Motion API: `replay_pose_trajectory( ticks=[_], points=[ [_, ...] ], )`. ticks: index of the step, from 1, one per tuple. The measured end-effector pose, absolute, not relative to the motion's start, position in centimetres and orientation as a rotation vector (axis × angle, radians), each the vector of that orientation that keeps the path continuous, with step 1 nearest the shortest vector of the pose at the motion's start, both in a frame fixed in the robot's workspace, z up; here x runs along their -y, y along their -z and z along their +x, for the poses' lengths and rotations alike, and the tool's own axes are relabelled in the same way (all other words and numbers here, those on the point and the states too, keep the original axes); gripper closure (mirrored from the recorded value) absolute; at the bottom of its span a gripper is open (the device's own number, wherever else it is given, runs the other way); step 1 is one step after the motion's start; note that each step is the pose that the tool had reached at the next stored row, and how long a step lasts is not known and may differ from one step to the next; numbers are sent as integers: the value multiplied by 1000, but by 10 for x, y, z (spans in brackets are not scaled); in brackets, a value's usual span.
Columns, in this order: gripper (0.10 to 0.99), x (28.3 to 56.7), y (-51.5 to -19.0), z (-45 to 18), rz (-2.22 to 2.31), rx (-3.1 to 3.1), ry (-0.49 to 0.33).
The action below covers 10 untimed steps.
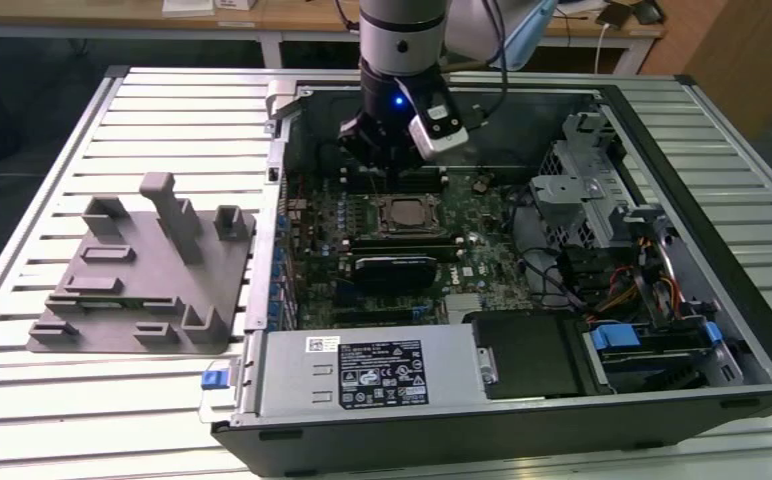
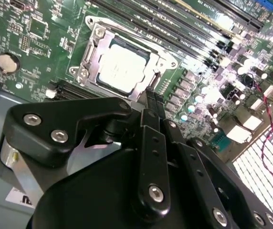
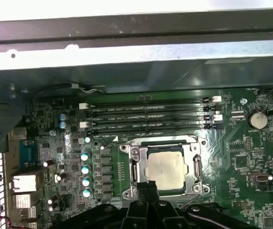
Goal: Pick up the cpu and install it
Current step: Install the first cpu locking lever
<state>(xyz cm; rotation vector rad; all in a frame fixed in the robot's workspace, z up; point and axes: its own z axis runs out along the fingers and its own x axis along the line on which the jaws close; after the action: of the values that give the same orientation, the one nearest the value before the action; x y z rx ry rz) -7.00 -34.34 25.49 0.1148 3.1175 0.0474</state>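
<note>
The gripper (image 1: 383, 165) hangs inside the open computer case (image 1: 757, 335), low over the motherboard (image 1: 482, 245). In both wrist views its two black fingers (image 2: 149, 104) lie clenched against each other with nothing between them, and the tips (image 3: 147, 185) hover free of the board.

The cpu (image 1: 400, 212) is not in the gripper. It lies flat in the socket, silver top up, just beyond the fingertips and below them. The socket's metal frame (image 3: 135, 164) surrounds it on all sides. In the second wrist view the cpu (image 2: 123, 66) sits close ahead of the gripper (image 2: 152, 98), square within that frame (image 2: 89, 53).

The memory slots (image 3: 151, 117) run in parallel rows on the far side of the cpu (image 3: 165, 167) from the gripper. A coin cell battery (image 3: 257, 119) sits farther off on the board, to one side of the socket.

In the exterior view a grey fixture block (image 1: 146, 270) stands on the slatted table (image 1: 39, 400), well apart from the gripper, outside the case on the exterior view's left.
</note>
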Motion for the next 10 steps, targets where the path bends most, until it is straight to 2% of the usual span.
replay_pose_trajectory(
  ticks=[10],
  points=[
    [980,343,-259,-80,115,-3112,-48]
  ],
)
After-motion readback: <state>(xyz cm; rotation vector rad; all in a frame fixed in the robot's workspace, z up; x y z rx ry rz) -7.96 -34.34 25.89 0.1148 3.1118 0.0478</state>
